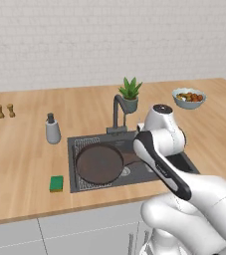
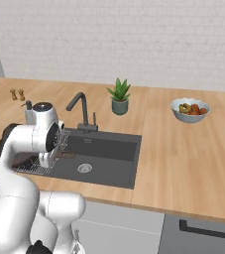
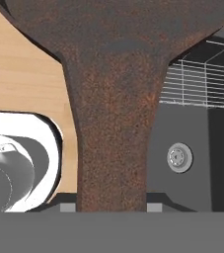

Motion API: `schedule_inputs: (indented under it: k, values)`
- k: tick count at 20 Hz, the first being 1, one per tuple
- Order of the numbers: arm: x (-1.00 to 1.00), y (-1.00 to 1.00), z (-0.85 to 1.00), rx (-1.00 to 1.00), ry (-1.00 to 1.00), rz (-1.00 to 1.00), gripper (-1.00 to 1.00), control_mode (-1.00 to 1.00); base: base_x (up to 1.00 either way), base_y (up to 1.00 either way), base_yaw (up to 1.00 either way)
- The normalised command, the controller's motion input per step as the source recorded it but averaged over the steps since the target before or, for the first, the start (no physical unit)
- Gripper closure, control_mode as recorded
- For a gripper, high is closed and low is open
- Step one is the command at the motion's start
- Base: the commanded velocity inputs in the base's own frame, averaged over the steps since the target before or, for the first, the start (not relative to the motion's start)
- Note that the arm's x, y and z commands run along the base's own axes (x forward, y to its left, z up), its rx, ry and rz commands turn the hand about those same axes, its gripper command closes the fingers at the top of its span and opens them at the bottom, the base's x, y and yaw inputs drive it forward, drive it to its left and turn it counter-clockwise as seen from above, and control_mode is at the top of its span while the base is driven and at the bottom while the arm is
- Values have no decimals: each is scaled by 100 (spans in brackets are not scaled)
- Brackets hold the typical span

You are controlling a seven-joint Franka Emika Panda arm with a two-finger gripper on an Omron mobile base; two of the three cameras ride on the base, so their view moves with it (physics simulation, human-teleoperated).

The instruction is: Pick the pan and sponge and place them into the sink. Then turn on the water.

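Note:
The dark brown-black pan point(image 1: 98, 163) lies over the wire rack point(image 3: 197, 79) in the left half of the dark grey sink point(image 1: 89, 141). Its long handle point(image 3: 112, 138) runs straight down to my gripper point(image 3: 111, 207), which is shut on it with a fingertip point(image 3: 68, 208) on each side. My own arm hides the gripper in both base views, and a short piece of the handle point(image 2: 67, 155) pokes out beside it. The green sponge point(image 1: 56, 183) lies on the counter just left of the sink's front corner. No water falls from the faucet point(image 1: 117, 112). The silver drain point(image 3: 178, 158) is uncovered.
A soap dispenser point(image 1: 52, 129) stands behind the sink's left corner and a potted plant point(image 1: 130, 94) behind the faucet. A bowl of food point(image 1: 188, 97) sits at the back right. Two small shakers point(image 1: 5, 110) stand far left.

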Motion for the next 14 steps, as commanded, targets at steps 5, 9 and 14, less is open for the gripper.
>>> schedule_inputs:
  k: [5,9,14]
  values:
    - [7,-61,2,5,0,0,100,-100,0,0,0]
    - [0,-59,1,7,0,-2,100,-100,0,0,0]
    - [12,-50,6,2,0,-1,100,-100,0,0,0]
